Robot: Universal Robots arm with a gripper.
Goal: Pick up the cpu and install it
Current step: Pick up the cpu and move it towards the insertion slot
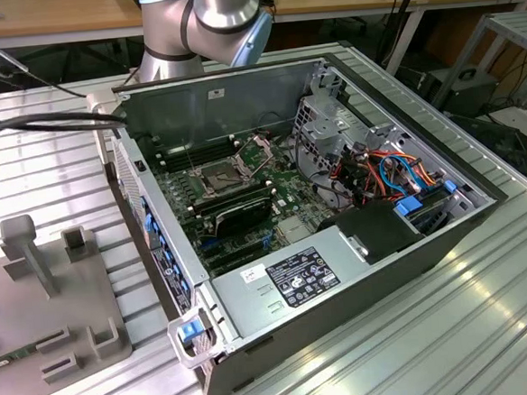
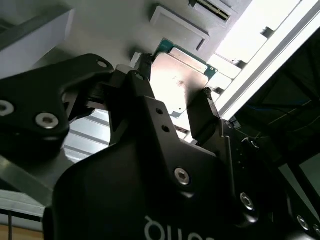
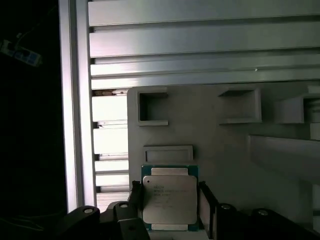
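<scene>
PICKUP AT THE FIXTURE PLATE: My pincer (image 3: 170, 190) was closed narrowly on the cpu (image 3: 169, 200), with one finger against each of two opposite edges. The chip sat grey face up at the grey fixture plate (image 3: 225, 150), near the plate's edge beside the ribbed worktop (image 3: 200, 40). I could not tell whether it rested on the plate or hung just clear. As I judged it, the lift called for even pressure, a level chip and a straight rise past the plate's raised blocks (image 3: 152, 107). The open computer case (image 1: 341, 273) stood apart from the plate.
</scene>
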